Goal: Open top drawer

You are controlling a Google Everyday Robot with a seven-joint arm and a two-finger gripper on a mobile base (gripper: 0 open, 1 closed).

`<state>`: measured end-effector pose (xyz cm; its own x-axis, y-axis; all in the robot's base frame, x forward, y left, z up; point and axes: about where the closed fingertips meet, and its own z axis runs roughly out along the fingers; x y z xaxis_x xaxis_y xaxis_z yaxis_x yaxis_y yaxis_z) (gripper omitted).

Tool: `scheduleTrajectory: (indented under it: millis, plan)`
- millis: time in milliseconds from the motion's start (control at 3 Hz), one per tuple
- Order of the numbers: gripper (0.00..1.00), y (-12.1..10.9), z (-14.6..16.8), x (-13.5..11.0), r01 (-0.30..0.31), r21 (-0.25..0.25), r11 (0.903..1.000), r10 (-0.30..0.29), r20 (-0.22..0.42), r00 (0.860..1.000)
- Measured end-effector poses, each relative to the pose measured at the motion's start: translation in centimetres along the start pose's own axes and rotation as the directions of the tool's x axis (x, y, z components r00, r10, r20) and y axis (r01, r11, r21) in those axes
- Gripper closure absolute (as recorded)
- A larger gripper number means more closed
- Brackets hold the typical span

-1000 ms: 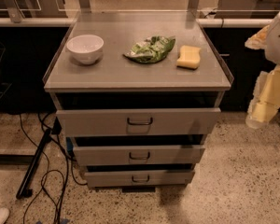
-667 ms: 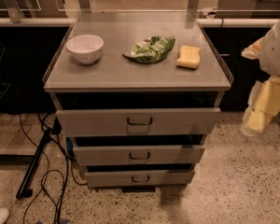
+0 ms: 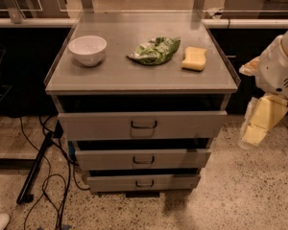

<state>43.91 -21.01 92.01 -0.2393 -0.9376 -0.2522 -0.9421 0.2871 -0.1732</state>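
Note:
The top drawer (image 3: 96, 125) is the widest grey front of the cabinet, with a small metal loop handle (image 3: 144, 124) at its centre. Its front stands slightly forward of the cabinet, with a dark gap above it. My gripper (image 3: 257, 123) hangs to the right of the cabinet higher than the cabinet top, pointing down and to the left. It is apart from the drawer and holds nothing that I can see. My white arm (image 3: 278, 71) rises above it at the right edge.
Two narrower drawers (image 3: 144, 159) (image 3: 144, 182) sit below. On the cabinet top (image 3: 134, 75) are a white bowl (image 3: 87, 49), a green bag (image 3: 154, 51) and a yellow sponge (image 3: 195, 59). Cables and a black stand leg (image 3: 36, 169) lie on the floor at left.
My gripper has moved down and a little to the left beside the cabinet. The drawers and the objects on top have not moved.

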Motion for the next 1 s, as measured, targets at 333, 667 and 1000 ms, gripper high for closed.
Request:
scheduleTrajectory:
  millis: [333, 667, 1000]
  plan:
    - [0.00, 1.7, 1.7, -0.6, 0.012, -0.027, 0.9996, -0.012, 0.006, 1.000]
    - [0.00, 3.7, 5.8, -1.6, 0.028, -0.051, 0.9983, -0.027, 0.007, 1.000]
    - [0.00, 4.0, 9.9, -2.2, 0.038, -0.064, 0.9972, -0.038, 0.005, 0.999]
